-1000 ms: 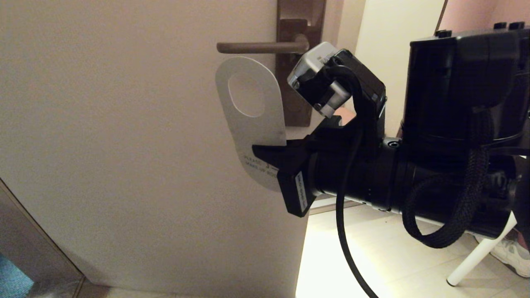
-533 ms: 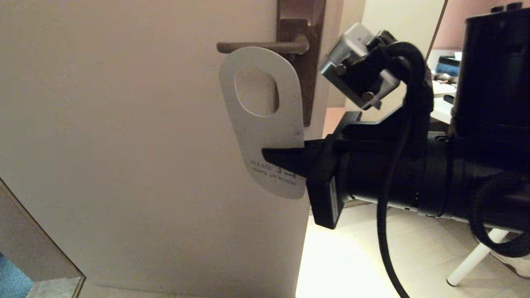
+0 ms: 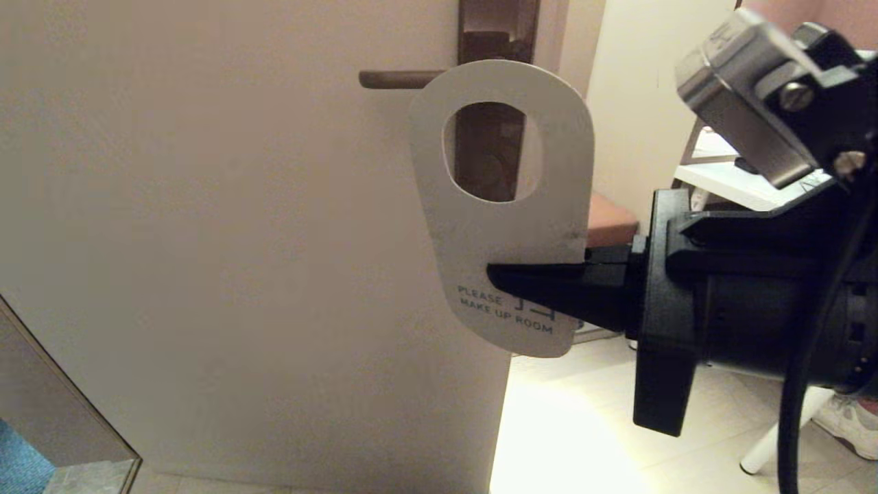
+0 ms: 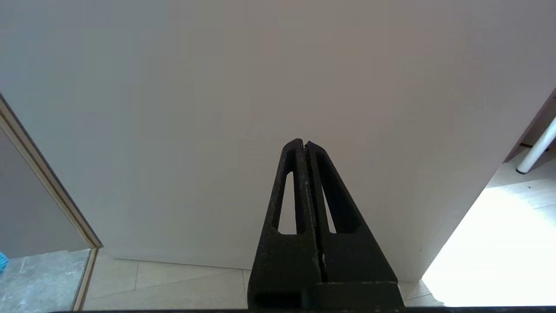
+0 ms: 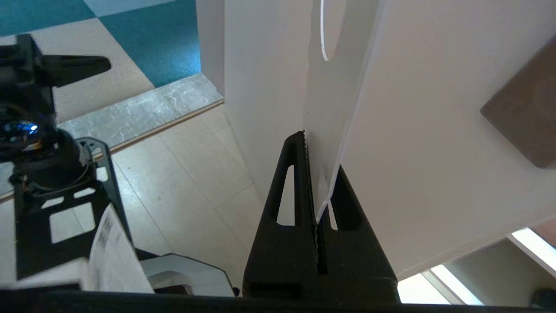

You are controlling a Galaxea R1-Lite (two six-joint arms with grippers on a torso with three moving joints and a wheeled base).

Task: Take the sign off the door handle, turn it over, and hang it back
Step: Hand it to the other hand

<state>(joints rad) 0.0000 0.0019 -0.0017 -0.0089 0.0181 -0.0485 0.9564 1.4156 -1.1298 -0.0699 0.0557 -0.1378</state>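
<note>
One end effector works: the right end effector (image 3: pixel 511 278) is clamped on the sign's (image 3: pixel 504 226) lower half, grey side facing out, holding it free in front of the door handle (image 3: pixel 394 79), probably so it can be flipped. Parked low by the door, the left end effector (image 4: pixel 304 145) is closed, empty.

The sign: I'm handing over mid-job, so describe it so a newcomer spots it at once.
Find the pale door and its brown door handle. Just right of the lever's tip, off the lever, the right gripper pinches the sign upright at its lower part. It is the only flat pale grey card, with a big oval hole and "PLEASE MAKE UP ROOM" printed low.
</note>
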